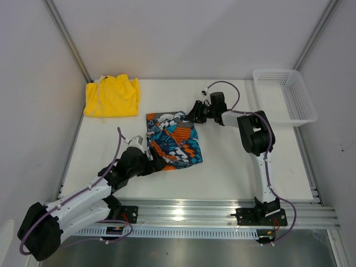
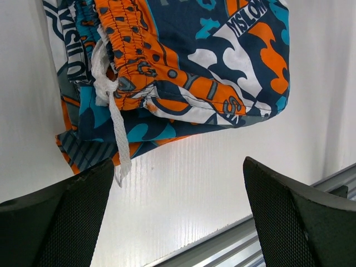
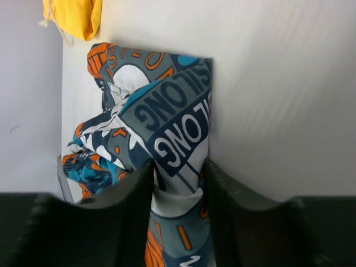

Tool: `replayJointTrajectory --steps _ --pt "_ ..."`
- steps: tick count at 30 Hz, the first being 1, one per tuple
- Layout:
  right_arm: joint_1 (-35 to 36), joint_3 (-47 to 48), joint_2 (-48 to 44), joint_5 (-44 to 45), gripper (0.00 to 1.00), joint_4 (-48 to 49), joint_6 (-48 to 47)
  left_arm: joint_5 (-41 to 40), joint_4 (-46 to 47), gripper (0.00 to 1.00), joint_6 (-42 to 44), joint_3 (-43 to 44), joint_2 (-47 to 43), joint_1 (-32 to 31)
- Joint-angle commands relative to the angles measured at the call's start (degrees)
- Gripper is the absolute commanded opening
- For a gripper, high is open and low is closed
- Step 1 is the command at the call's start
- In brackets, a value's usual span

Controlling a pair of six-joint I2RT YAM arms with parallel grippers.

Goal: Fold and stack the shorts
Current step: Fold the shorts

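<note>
We had yellow shorts (image 1: pixel 112 96) folded at the table's (image 1: pixel 239 161) far left corner, print shorts (image 1: pixel 173 140) half-folded mid-table with our right gripper (image 3: pixel 178 169) clamped on their far edge, left gripper (image 2: pixel 178 167) gaping empty by the near edge, stacking not done yet.

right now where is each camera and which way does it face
Top external: above and behind both arms, looking down on the white table, the printed teal, orange and white cloth shorts, the plain yellow cloth shorts and the white plastic mesh basket.
Left wrist: on the left gripper, facing the printed shorts' drawstring edge; its two open fingers show.
Right wrist: on the right gripper, fingers pinching the printed shorts, yellow shorts beyond.
All three see the printed shorts.
</note>
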Motion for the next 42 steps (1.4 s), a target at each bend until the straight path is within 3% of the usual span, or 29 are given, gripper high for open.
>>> replayJointTrajectory --steps 1,2,3,5,6,10,12,16,17,20,22,23,25,26,28,29,32,34,36,38,42 --pt "1.9 5.5 3.1 0.3 0.36 -5.6 -2.2 -1.0 -2.4 0.99 -0.7 1.2 -2.3 -0.4" --pt "2.4 7.0 3.7 0.8 0.32 -7.7 -3.8 -1.1 -2.7 0.99 -0.7 1.1 -2.8 -0.4" --pt "2.7 8.5 4.7 1.2 0.21 -10.7 -4.4 -1.3 -3.2 0.99 -0.7 1.1 -3.6 -0.4" --pt "2.7 10.3 5.2 1.4 0.04 -10.4 -3.1 -1.7 -4.1 0.99 -0.6 1.2 -4.3 -0.4" --pt "2.5 10.4 5.3 1.6 0.00 -9.7 -2.2 -1.8 -4.2 0.99 -0.6 1.3 -4.6 -0.4" --pt "0.1 5.0 2.9 4.7 0.00 -2.7 6.3 -2.0 -4.8 0.99 -0.3 1.8 -4.7 -0.4" --pt "-1.8 -1.8 -1.3 14.0 0.00 3.9 10.2 -2.0 -4.9 0.99 0.0 2.0 -4.2 -0.4" --pt "-2.4 -18.6 -15.6 31.7 0.00 6.3 13.9 -2.7 -4.9 0.99 0.9 3.3 -3.4 -0.3" --pt "-2.2 -25.6 -21.0 33.7 0.00 7.3 14.7 -3.0 -4.8 0.99 1.1 3.5 -2.9 -0.3" --pt "0.0 -34.9 -29.7 35.2 0.00 6.0 16.9 -3.3 -4.6 0.99 2.5 4.6 -1.3 0.8" --pt "4.3 -43.7 -33.5 36.1 0.09 4.7 17.0 -2.5 -4.1 0.99 4.1 5.4 -0.3 2.3" --pt "6.3 -46.2 -36.6 35.8 0.23 3.5 16.4 -0.3 -3.5 0.99 4.8 5.4 0.1 4.9" --pt "13.2 -51.7 -39.2 36.4 0.32 1.0 16.0 2.2 -1.8 0.99 6.4 5.0 0.9 8.0" --pt "15.8 -53.2 -41.9 36.5 0.45 -1.3 16.6 5.0 -1.3 0.99 7.6 5.1 1.1 10.8" --pt "22.9 -58.4 -45.5 37.1 0.57 -2.7 18.1 5.8 -2.2 0.99 8.7 6.2 1.0 12.6" --pt "24.6 -60.1 -49.8 37.0 0.71 -3.1 19.7 5.3 -2.7 0.99 9.9 7.4 0.8 13.7" --pt "26.6 -64.0 -60.5 37.5 0.93 -6.5 19.0 4.6 -5.3 0.99 11.9 9.3 -0.4 14.9" --pt "25.3 -62.3 -64.9 37.3 0.99 -11.5 15.9 4.5 -7.4 0.99 12.7 10.0 -0.7 15.3" --pt "20.1 -60.3 -66.6 34.0 0.99 -12.6 10.0 4.5 -9.5 0.99 13.8 10.9 -0.6 16.1" --pt "13.6 -56.6 -64.9 26.9 1.00 -14.8 4.7 3.8 -11.4 0.99 14.5 11.3 -0.5 16.8" --pt "9.6 -50.3 -54.9 19.3 0.99 -15.5 -1.7 2.1 -12.4 0.99 13.5 11.1 -0.5 17.5"
